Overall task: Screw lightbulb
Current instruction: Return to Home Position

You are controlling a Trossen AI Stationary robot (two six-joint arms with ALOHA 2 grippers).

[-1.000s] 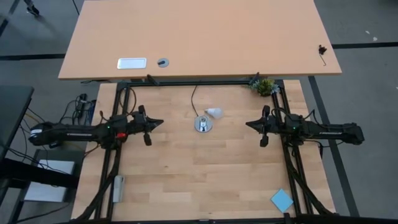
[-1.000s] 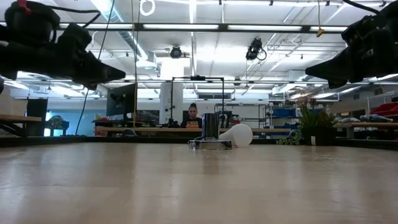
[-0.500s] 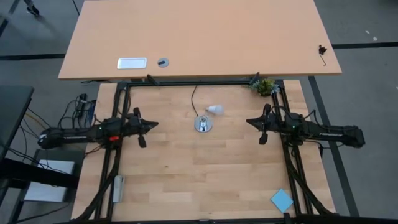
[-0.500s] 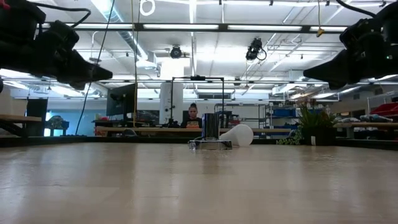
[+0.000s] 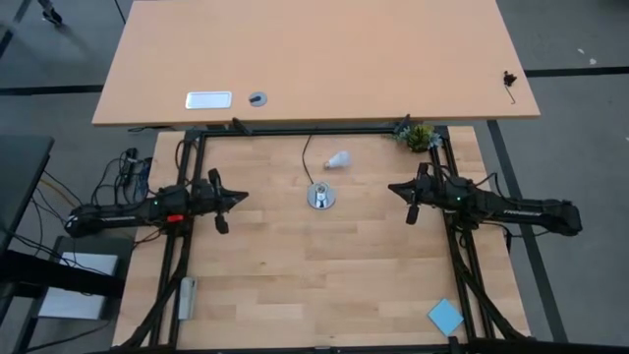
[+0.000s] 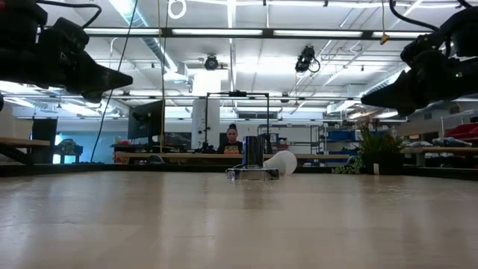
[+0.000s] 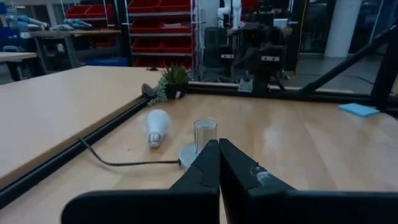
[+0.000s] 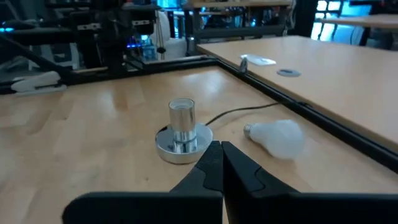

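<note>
While both arms hang over the side edges of the wooden table [image 5: 295, 285] and face each other, neither holds anything. The left gripper [image 5: 234, 195] is above the left edge, its fingers pressed together and empty. The right gripper [image 5: 395, 189] mirrors it on the right, likewise closed on nothing. Between them stands the silver socket base [image 5: 320, 197]. The lightbulb [image 5: 338, 159] lies on its side near it, toward the table's far edge, not touching it.
</note>
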